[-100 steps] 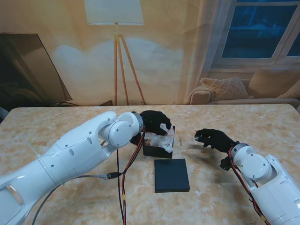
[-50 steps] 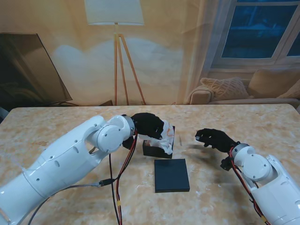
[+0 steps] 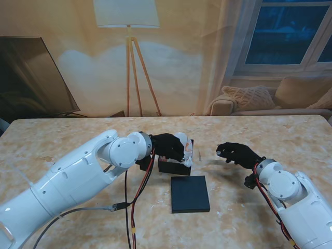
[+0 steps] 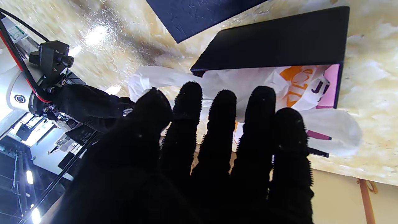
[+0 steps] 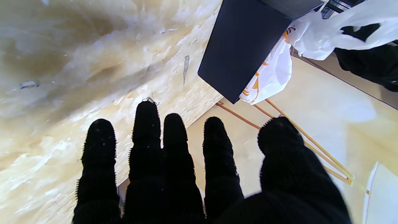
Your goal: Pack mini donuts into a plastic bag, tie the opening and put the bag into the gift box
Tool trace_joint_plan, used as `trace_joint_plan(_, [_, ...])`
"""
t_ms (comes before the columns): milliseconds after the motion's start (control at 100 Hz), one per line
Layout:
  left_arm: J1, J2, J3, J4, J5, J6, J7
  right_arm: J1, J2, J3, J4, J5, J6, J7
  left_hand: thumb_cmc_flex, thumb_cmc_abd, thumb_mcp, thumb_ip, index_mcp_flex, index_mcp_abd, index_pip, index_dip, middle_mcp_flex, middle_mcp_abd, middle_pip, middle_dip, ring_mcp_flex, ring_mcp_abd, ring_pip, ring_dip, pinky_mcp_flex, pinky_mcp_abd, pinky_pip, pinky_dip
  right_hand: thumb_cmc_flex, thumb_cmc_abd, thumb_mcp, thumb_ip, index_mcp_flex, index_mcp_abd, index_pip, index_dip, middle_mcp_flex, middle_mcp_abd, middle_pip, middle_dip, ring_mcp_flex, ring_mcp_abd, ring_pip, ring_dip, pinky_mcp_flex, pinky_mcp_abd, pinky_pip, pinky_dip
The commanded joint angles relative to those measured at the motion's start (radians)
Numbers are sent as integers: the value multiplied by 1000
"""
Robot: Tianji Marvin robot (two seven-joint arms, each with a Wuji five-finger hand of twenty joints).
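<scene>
left hand (image 3: 167,146): fingers curled, tips at plastic bag (image 3: 182,146) in gift box (image 3: 175,165); right hand (image 3: 236,153): empty, fingers apart, well right of box, farther off

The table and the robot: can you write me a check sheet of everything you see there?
Surface: marbled beige table, bare in most places.
Job's things: black gift box standing open, white plastic bag bulging out of it; flat black lid lying nearer to me, apart from the box. Donuts not visible.
Clutter: nothing seen.
Hands: left hand on the bag, grip unclear; right hand hovers right of the box, fingers spread, holding nothing.
Cables: red and black wires hang from the left arm.
Surroundings: floor lamp, sofa, window.
</scene>
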Motion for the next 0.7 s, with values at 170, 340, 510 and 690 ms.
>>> trace_joint_plan(170, [-15,-26,10,10,-17,20,15,-8,-5,-3,-2,-1,-1,14,-30,22,37,9,0,14,-78,9,-28,2,-52,-59,-52,8,-80,-64,-41,0,-43,-38,-5,-9,10,19,-17,-7,-7,1,-16,-2,-16,0,10,-6,8,0,-4,4,5,-5])
trace_joint_plan(340, [-26,-34,19,26,-53,43,7,-8,-5,-3,-1,0,-3,15,-37,36,50,12,-23,17,-159,7,-77,3,-101,-112,-106,6,-151,-123,-78,-8,-114,-79,-6,-7,10,19,-17,-9,-7,0,-17,-2,-16,0,11,-7,9,0,-5,2,4,-6])
trace_joint_plan(510, [-49,-45,43,71,-93,62,-4,-6,-5,-5,2,3,-6,17,-42,63,33,21,-36,19,-211,7,-114,-3,-123,-148,-143,-5,-209,-194,-101,-21,-168,-126,-4,-2,9,19,-19,-6,-8,-1,-18,1,-17,0,10,-8,9,1,-5,2,4,-6])
trace_joint_plan(690, [-73,-61,72,120,-132,78,-13,-4,-5,-6,4,4,-6,19,-48,84,20,32,-57,23,-247,2,-153,-4,-134,-161,-189,-9,-238,-237,-126,-47,-211,-172,-3,-2,6,19,-19,-7,-9,-1,-18,-1,-17,0,11,-5,9,1,-6,3,4,-6])
